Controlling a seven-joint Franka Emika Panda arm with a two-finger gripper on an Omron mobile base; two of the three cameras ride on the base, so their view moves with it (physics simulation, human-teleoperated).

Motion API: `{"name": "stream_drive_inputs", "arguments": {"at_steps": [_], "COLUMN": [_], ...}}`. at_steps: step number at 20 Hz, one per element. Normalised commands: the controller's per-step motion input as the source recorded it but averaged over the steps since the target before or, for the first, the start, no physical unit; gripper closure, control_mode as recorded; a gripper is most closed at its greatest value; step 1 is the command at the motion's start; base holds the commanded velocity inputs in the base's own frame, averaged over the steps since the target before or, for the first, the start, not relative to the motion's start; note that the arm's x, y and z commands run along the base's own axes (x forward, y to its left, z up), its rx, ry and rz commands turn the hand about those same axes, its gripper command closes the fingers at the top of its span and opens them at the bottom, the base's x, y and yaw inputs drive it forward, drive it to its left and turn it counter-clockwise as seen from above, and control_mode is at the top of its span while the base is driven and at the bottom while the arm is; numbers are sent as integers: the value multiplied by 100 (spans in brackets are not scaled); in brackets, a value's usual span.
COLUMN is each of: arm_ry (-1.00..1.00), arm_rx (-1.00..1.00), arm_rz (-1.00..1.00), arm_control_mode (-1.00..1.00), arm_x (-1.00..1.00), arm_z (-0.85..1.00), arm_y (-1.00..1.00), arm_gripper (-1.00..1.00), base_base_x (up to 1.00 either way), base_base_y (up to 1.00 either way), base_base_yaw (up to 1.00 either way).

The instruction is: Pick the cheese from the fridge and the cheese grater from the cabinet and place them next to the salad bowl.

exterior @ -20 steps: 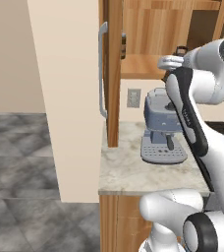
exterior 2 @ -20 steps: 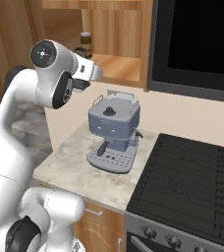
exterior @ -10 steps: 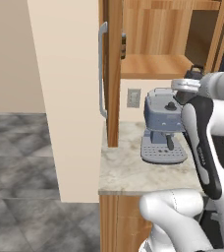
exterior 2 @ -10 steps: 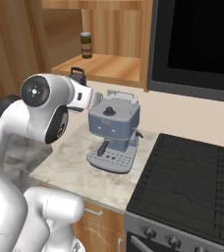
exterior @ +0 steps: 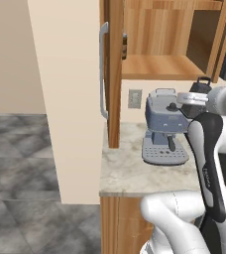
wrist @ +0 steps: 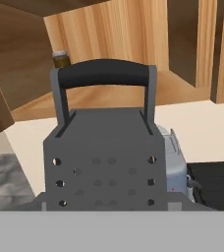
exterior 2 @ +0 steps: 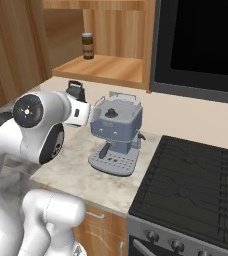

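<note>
1. Far left, the open cabinet door (exterior: 116, 74) juts out over the counter's edge. I reckon a wide swing back that way could clip it or its grey bar handle (exterior: 103, 69).
2. On the cabinet (exterior 2: 103, 67) shelf stands a brown jar (exterior 2: 87, 45), well apart from my load, so little worry there.
3. Now the cheese grater (wrist: 104, 147): it hangs in front of the hand, upright, loop handle on top, out of the cabinet and above the counter (exterior: 130, 168). The gripper (exterior 2: 76, 92) is clamped on it, fingertips hidden behind its body, so I can't judge how much bite I have. A jerk might let it slip.
4. Right beside it sits the blue-grey coffee machine (exterior 2: 117, 132). That's my main risk: dropping the hand lower could knock the grater against its top.
5. Further right, the dark stovetop (exterior 2: 196, 180); salad bowl placement isn't done.
</note>
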Motion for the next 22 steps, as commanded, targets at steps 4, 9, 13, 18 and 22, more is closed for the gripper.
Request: {"name": "stream_drive_inputs", "arguments": {"at_steps": [4, 9, 13, 18, 22], "arm_ry": [0, 0, 0, 0, 0], "arm_rx": [0, 0, 0, 0, 0], "arm_rz": [0, 0, 0, 0, 0], "arm_control_mode": [-100, 100, 100, 100, 100], "arm_x": [0, 0, 0, 0, 0], "arm_z": [0, 0, 0, 0, 0], "arm_y": [0, 0, 0, 0, 0], "arm_gripper": [100, 100, 100, 100, 100], "base_base_x": [0, -17, -49, -54, -29], "base_base_y": [0, 0, -4, -13, -47], "base_base_yaw": [0, -1, -1, -2, -14]}}
